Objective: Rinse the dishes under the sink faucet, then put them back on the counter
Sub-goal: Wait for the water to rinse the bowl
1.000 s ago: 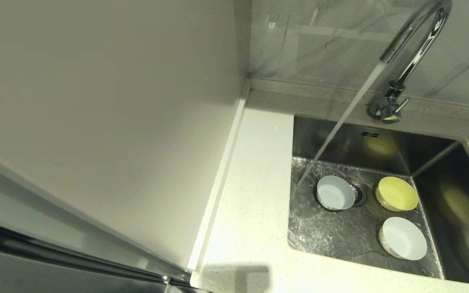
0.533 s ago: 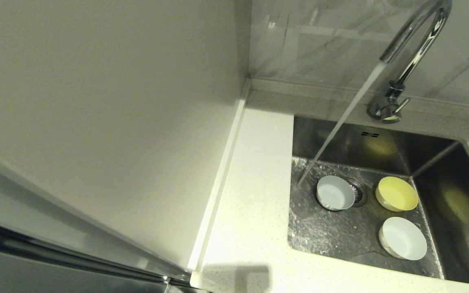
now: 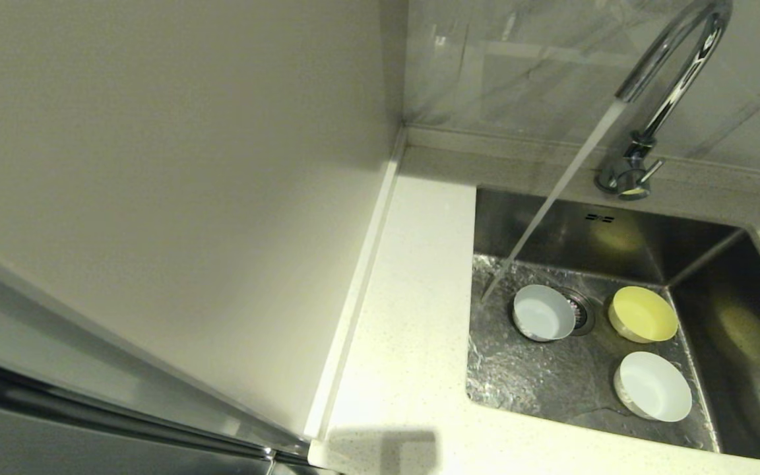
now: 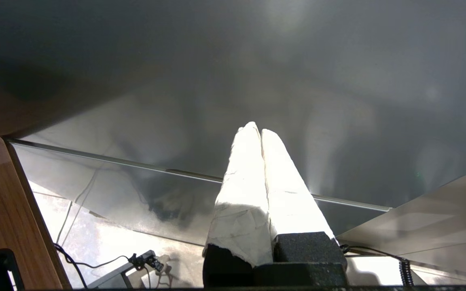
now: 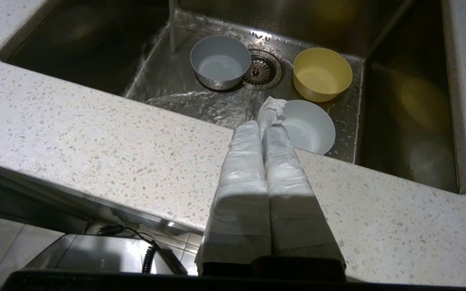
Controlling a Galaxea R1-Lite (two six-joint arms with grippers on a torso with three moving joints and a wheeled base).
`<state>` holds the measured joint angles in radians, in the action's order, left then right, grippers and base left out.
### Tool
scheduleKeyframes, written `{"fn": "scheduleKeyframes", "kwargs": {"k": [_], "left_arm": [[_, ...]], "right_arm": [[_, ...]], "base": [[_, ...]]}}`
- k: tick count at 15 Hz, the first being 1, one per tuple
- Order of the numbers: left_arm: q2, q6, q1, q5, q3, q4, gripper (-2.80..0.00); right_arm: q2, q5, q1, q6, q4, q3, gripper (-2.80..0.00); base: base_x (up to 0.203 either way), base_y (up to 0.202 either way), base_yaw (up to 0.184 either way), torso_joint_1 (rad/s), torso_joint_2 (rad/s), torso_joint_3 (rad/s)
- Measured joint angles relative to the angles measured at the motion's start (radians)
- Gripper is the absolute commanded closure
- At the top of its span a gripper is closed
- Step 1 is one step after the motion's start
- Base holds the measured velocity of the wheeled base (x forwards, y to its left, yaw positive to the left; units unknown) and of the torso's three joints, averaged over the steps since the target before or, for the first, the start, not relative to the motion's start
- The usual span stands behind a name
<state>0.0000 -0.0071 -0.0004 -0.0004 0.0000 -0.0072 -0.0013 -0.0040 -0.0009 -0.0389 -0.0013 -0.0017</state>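
- Comparing with the views of one second before, I see almost no change: the three bowls lie in the same places and the water runs the same way, so no rinsing of a dish has started yet.
- The faucet [image 3: 673, 66] is open, and its stream falls on the floor of the sink [image 3: 538, 382], just beside the pale bluish bowl [image 3: 543, 313], not into it.
- This bowl sits partly over the drain strainer [image 5: 262, 72]; the yellow bowl [image 3: 643, 314] is on the other side of the strainer, and the white bowl [image 3: 654, 386] is nearest to me. All stand upright.
- My right gripper [image 5: 263, 121] hangs over the front part of the counter [image 3: 406, 369], pointing to the white bowl, fingers pressed together and empty.
- My left gripper [image 4: 256, 129] is parked low beside a grey cabinet panel [image 4: 233, 72], also pressed together.
- The front sink wall stands between my right gripper and the bowls; I judge I must lift over it and spread the fingers first.
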Motion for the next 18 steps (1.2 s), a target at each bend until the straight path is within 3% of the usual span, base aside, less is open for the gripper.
{"fn": "scheduleKeyframes", "kwargs": {"k": [18], "left_arm": [[0.000, 0.000, 0.000, 0.000, 0.000, 0.000, 0.00]], "right_arm": [[0.000, 0.000, 0.001, 0.000, 0.000, 0.000, 0.00]], "base": [[0.000, 0.000, 0.000, 0.000, 0.00, 0.000]]}}
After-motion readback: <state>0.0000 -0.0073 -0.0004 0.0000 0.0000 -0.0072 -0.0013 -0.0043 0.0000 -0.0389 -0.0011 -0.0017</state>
